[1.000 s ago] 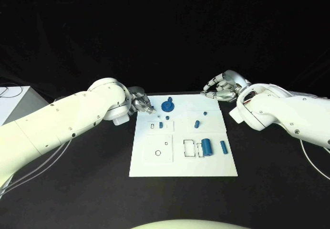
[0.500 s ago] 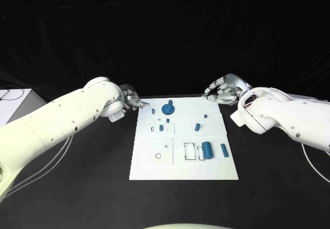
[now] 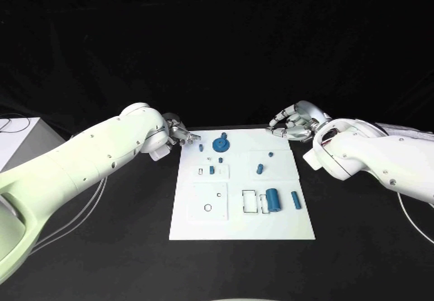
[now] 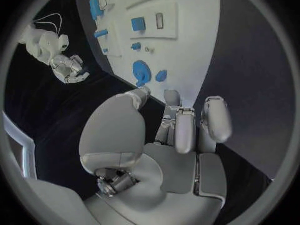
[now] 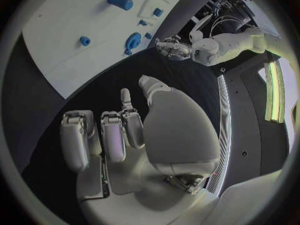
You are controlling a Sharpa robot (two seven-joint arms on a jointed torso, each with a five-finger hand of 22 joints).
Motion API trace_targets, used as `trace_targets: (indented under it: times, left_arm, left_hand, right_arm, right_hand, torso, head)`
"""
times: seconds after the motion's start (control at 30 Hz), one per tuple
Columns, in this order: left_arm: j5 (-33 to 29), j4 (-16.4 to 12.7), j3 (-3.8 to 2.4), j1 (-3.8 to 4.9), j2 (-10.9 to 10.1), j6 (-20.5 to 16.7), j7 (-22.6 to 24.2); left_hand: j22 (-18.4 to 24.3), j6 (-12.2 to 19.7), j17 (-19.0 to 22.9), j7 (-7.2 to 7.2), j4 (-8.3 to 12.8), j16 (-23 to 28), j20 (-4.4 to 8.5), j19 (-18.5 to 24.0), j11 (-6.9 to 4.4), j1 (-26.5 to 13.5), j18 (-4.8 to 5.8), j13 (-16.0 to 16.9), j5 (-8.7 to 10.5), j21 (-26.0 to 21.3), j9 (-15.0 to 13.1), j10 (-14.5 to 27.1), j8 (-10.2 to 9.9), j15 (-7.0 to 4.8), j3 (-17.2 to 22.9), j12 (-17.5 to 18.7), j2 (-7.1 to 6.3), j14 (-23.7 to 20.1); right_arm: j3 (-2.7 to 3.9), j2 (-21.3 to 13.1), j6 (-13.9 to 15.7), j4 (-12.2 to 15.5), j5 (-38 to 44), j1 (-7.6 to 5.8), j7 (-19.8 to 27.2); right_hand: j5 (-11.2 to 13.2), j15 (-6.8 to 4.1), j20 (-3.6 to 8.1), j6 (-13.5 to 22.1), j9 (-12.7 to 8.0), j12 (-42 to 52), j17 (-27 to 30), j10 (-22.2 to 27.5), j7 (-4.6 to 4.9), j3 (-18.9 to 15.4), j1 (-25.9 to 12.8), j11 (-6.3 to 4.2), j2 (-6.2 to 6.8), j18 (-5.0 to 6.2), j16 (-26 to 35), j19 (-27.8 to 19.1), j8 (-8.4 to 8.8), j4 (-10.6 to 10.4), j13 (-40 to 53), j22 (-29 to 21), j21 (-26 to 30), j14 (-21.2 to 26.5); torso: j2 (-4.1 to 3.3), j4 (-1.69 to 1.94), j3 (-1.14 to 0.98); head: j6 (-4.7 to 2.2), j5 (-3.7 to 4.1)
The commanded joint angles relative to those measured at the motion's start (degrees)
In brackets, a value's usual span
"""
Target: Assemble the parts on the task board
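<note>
The left hand (image 3: 181, 136) is hovering at the far left corner of the task board (image 3: 210, 226), its fingers curled in on nothing, so a careless reach could be sweeping the nearby gear-like blue part (image 3: 221, 143) out of place. Farther right, the blue parts (image 3: 271, 199) are lying mid-board. The right hand (image 3: 294, 123) is hanging beyond the far right corner, likewise curled and holding nothing, risking a clash over the narrow board.

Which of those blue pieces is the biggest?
The thick blue cylinder near the board's front right, beside a slimmer blue rod; every other blue piece looks smaller.
</note>
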State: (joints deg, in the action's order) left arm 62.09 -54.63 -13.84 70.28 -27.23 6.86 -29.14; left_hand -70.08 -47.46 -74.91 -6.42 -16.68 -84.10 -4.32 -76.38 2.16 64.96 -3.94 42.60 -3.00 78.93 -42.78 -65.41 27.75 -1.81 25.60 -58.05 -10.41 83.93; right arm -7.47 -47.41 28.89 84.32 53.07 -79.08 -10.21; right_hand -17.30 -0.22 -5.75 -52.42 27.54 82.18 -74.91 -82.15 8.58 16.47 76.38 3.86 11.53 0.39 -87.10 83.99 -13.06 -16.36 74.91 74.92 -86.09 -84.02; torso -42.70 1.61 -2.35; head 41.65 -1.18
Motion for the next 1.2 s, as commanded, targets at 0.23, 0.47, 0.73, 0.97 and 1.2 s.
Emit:
trace_targets:
  times: [0.23, 0.47, 0.73, 0.97, 1.2]
  left_arm:
    - [0.2, 3.4, 0.08, 0.37, 3.1, 1.2, 0.7]
    - [0.7, 4.0, 0.11, 0.67, 3.8, 2.1, 0.5]
    - [1.1, 4.4, 0.30, 0.88, 4.1, 3.5, 0.3]
    - [1.5, 5.0, 0.53, 0.99, 4.2, 4.9, 0.1]
    - [1.3, 5.6, 0.95, 1.06, 4.5, 5.5, 0.0]
  left_hand:
    - [-1.3, -0.5, -7.9, -0.13, 0.1, -1.0, -0.08, -1.4, -0.04, -0.8, -0.33, 1.7, 0.13, 0.9, 0.4, -1.3, -0.5, 0.30, -0.5, -1.5, 0.24, 3.6]
    - [-1.6, -0.7, -8.1, -0.08, 0.0, -1.2, -0.07, -1.6, -0.07, -1.2, -0.28, 2.0, 0.14, 1.1, 0.5, -1.6, -0.5, 0.27, -0.8, -1.8, 0.36, 3.7]
    - [-1.7, -0.8, -8.3, -0.01, 0.2, -1.3, -0.07, -1.7, -0.13, -1.0, -0.24, 1.9, 0.12, 1.2, 0.6, -1.6, -0.6, 0.25, -0.7, -1.8, 0.48, 3.7]
    - [-2.0, -1.0, -8.5, 0.08, 0.6, -1.5, -0.03, -1.9, -0.23, -0.1, -0.19, 1.9, 0.11, 1.4, 0.9, -1.6, -0.7, 0.17, -0.4, -1.9, 0.63, 3.8]
    - [-2.2, -1.1, -8.6, 0.08, 0.6, -1.6, -0.02, -2.0, -0.24, 0.1, -0.15, 1.9, 0.11, 1.5, 0.9, -1.6, -0.7, 0.16, -0.3, -1.9, 0.65, 3.9]
  right_arm:
    - [0.05, 0.1, 0.3, 0.1, 0.4, 0.00, 0.4]
    - [0.06, 0.1, 0.4, 0.1, 0.4, 0.00, 0.4]
    - [0.06, 0.2, 0.4, 0.2, 0.4, -0.01, 0.4]
    - [0.06, 0.2, 0.4, 0.2, 0.4, -0.02, 0.3]
    - [0.06, 0.4, 0.3, 0.2, 0.4, -0.03, 0.4]
  right_hand:
    - [-0.2, -0.30, 0.24, 0.4, 0.1, -0.3, -7.6, 0.4, -0.16, 0.3, -0.1, -0.18, -0.18, 0.62, 0.3, 4.1, -0.23, 0.0, 6.2, 12.9, 0.2, -4.1]
    - [-0.2, -0.30, 0.24, 0.4, 0.1, -0.3, -7.6, 0.4, -0.16, 0.3, -0.1, -0.18, -0.18, 0.62, 0.3, 4.1, -0.23, 0.0, 6.2, 12.9, 0.2, -4.1]
    - [-0.2, -0.30, 0.24, 0.4, 0.1, -0.3, -7.6, 0.4, -0.16, 0.3, -0.1, -0.18, -0.18, 0.62, 0.3, 4.1, -0.23, 0.0, 6.2, 12.9, 0.2, -4.1]
    - [-0.2, -0.30, 0.24, 0.4, 0.1, -0.3, -7.6, 0.4, -0.16, 0.3, -0.1, -0.18, -0.18, 0.62, 0.3, 4.1, -0.23, 0.0, 6.2, 12.9, 0.2, -4.1]
    - [-0.2, -0.30, 0.24, 0.4, 0.1, -0.3, -7.6, 0.4, -0.16, 0.3, -0.1, -0.18, -0.18, 0.62, 0.3, 4.1, -0.23, 0.0, 6.2, 12.9, 0.2, -4.1]
  torso:
    - [-0.76, -0.21, -0.04]
    - [-0.77, -0.16, -0.07]
    - [-0.77, -0.21, -0.09]
    - [-0.83, -0.14, -0.08]
    - [-0.91, -0.26, -0.02]
  head:
    - [-0.11, -0.27]
    - [-0.13, -0.12]
    - [-0.06, -0.30]
    - [0.02, -0.25]
    - [0.15, -0.25]
